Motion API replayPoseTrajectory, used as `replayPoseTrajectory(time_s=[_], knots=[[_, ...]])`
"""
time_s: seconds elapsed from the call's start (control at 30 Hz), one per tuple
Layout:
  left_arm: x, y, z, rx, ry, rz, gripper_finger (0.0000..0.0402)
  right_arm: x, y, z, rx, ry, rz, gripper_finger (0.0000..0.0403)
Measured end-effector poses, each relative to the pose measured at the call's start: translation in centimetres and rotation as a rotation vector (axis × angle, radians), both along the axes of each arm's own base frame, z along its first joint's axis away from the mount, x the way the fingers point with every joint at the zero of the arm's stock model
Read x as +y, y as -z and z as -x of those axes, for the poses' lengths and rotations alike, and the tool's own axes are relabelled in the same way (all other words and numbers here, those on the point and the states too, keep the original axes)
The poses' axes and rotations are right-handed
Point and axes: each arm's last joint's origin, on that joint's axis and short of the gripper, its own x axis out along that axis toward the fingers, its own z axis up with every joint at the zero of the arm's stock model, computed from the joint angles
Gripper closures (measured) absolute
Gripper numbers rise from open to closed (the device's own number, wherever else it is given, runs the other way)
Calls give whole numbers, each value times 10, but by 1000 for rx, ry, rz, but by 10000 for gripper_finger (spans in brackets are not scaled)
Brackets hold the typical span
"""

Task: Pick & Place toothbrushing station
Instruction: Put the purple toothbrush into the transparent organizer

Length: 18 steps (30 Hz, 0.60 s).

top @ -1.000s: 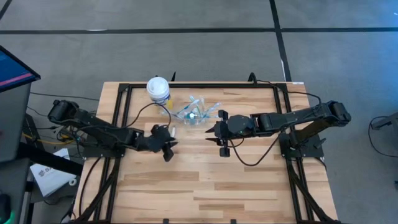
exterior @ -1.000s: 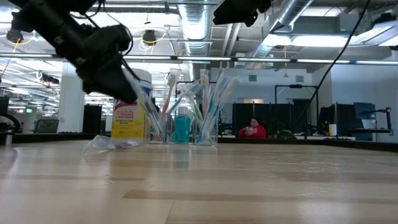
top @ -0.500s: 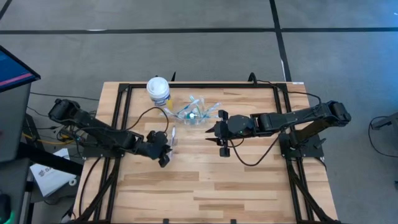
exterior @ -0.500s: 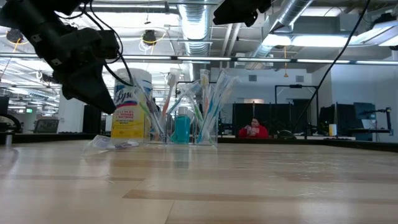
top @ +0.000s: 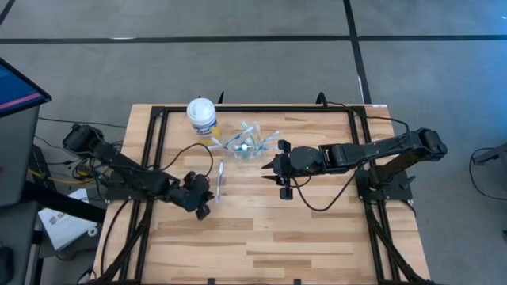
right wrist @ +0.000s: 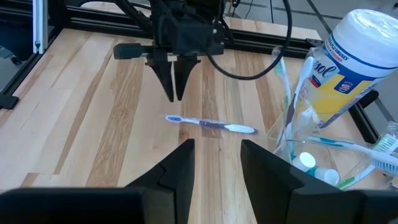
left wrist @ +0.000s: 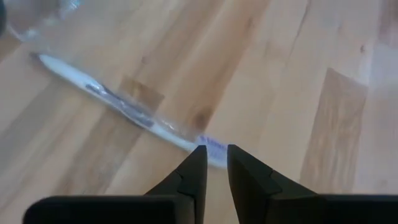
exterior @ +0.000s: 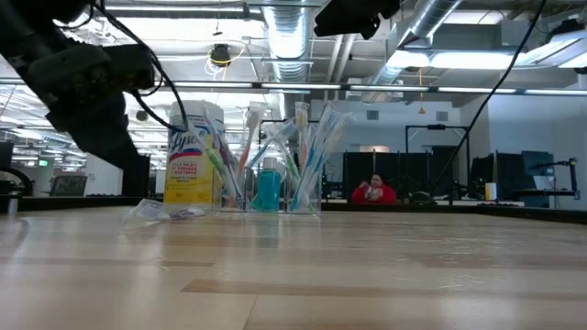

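Note:
A clear plastic cup (top: 249, 146) stands at the table's far middle. It holds several toothbrushes and a small blue tube (exterior: 268, 189) with a white cap (right wrist: 305, 161). One white toothbrush with a blue end (top: 219, 179) lies flat on the wood to the cup's left. My left gripper (top: 199, 198) hovers just to the near left of it, pointing slantwise down. Its fingers (left wrist: 216, 154) stand a narrow gap apart with nothing between them, and the brush's blue end (left wrist: 212, 148) shows just beyond the tips. My right gripper (top: 282, 171) waits open to the cup's right, above the table.
A yellow canister with a white lid (top: 202, 115) stands at the far edge, left of the cup. A black frame (top: 158, 119) runs along the table's far and side edges. Bare wood (top: 269, 237) fills the near half. A person sits far off in the room behind.
My left gripper has drawn back from beside the lying toothbrush toward the table's near left and sunk a little. The toothbrush stays where it lay. My right arm has kept still.

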Motion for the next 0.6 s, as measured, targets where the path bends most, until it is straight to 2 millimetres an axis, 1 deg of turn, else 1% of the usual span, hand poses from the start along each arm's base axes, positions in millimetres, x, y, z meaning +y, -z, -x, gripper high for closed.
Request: replayPoseTrajectory(time_s=[0.17,0.23,0.4,0.5,0.6], knots=[[1,0,0,-10,-9,-25,353,0,0,0,0,0,0,282],[1,-2,-1,-26,5,-80,356,0,0,0,0,0,0,282],[5,-19,1,-123,-7,-174,359,0,0,0,1,0,0,282],[4,-31,6,-188,19,-168,359,0,0,0,1,-1,0,282],[0,-40,12,-232,39,-162,361,0,0,0,1,-1,0,282]])
